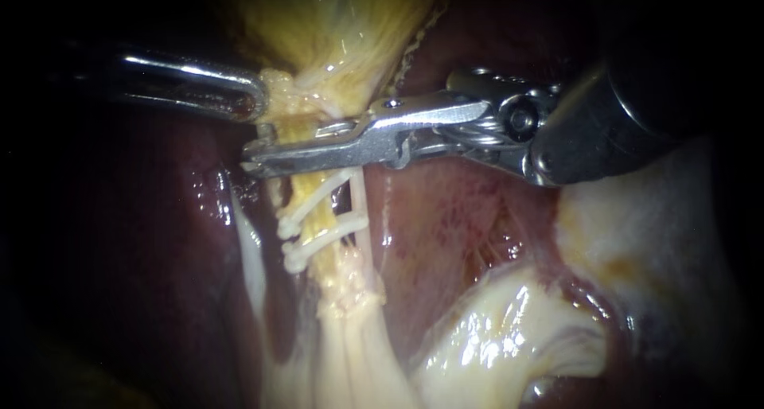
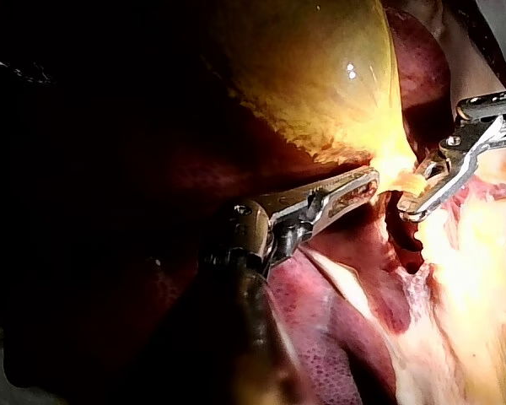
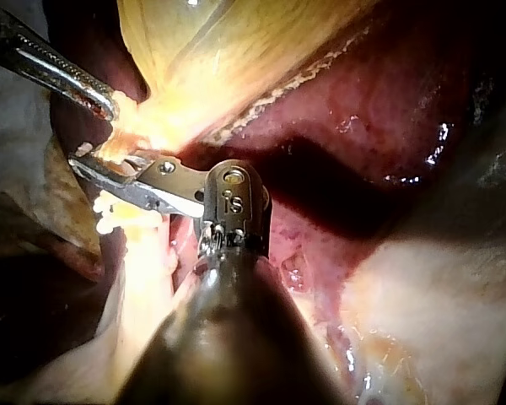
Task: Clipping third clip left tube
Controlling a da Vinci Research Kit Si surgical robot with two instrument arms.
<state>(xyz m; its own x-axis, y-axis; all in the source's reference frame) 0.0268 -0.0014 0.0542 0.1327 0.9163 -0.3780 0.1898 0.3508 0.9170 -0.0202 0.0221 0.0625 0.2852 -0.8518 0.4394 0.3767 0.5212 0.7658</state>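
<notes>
Tube: the yellow tube [image 1: 306, 188] runs down from the gallbladder's neck through the middle of the endoscope view. A thinner pale strand lies just beside it, and it cannot be told for sure that this is the left tube.
Clips in place: an upper clip [image 1: 314, 200] and a lower clip [image 1: 326, 235], both white, cross the tube at a slant, one just beneath the other.
Right instrument: the right instrument [image 1: 255, 154] comes in from the right and lies across the tube just above the upper clip. Its jaws are open around the tube, with a clear gap between them.
Third clip: no clip can be made out inside the jaws. By judgement the step is before its squeeze: two clips sit on the tube, the third is not yet seen free of the jaws, and squeeze, release and withdrawal are left.
Left instrument: the left instrument [image 1: 261, 99] comes in from the left. Its jaws are pinched on lumpy yellow tissue at the gallbladder's neck, just above the right instrument.
Gallbladder: the gallbladder [image 1: 334, 27] is yellow and smooth, narrowing down into the tube.
Liver: the liver [image 1: 454, 210] is dark red, wet and glossy, and lies behind and to both sides of the tube.
Fatty tissue: cream fatty tissue [image 1: 509, 329] is folded and shiny, near the tube's lower end.
Surroundings: all is dark beyond the lit tissue, and nothing under or around the organs shows.
</notes>
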